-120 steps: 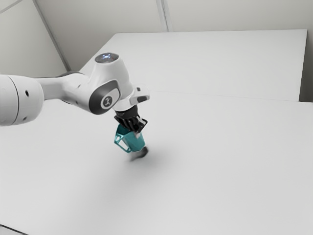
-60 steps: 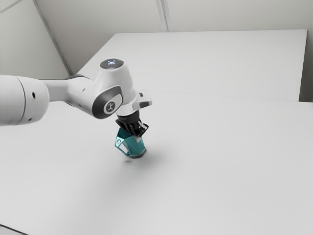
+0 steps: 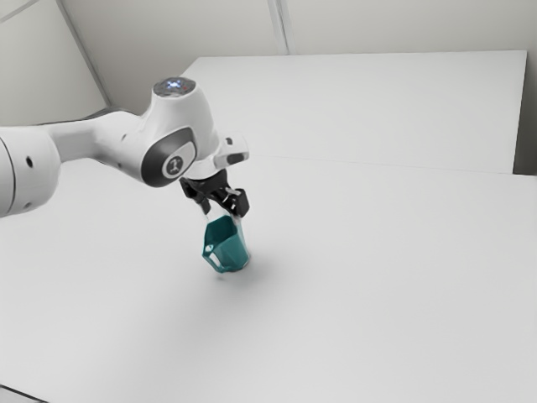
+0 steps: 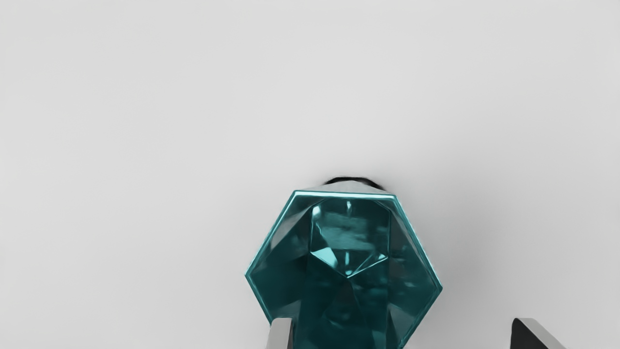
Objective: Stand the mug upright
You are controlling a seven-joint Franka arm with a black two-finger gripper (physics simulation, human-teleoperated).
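Leaning on a pale table (image 3: 369,277), a teal, six-sided mug (image 3: 228,248) sits near the middle of the exterior view, slightly toward its left. Taking the top of that view as twelve o'clock, the mug's mouth tips toward about eleven and its dark base (image 4: 353,180) points toward five. The white arm (image 3: 96,149) reaches in from between nine and ten o'clock, and its black gripper (image 3: 223,216) is at twelve, just over the mouth.

The gripper is released: its fingers stand wide apart and grasp nothing. In the wrist view one finger (image 4: 279,334) overlaps the mug's rim, though whether it touches cannot be told; the other finger (image 4: 537,334) is well clear of the wall. The same view looks down into the hollow of the mug.

As for progress, the mug is mouth-up rather than flat on its side, so it looks close to upright, but the slant means the job does not read as finished. What seems left is for the base to sit level and the mug to stand by itself; whether it is steady now, the pictures do not settle
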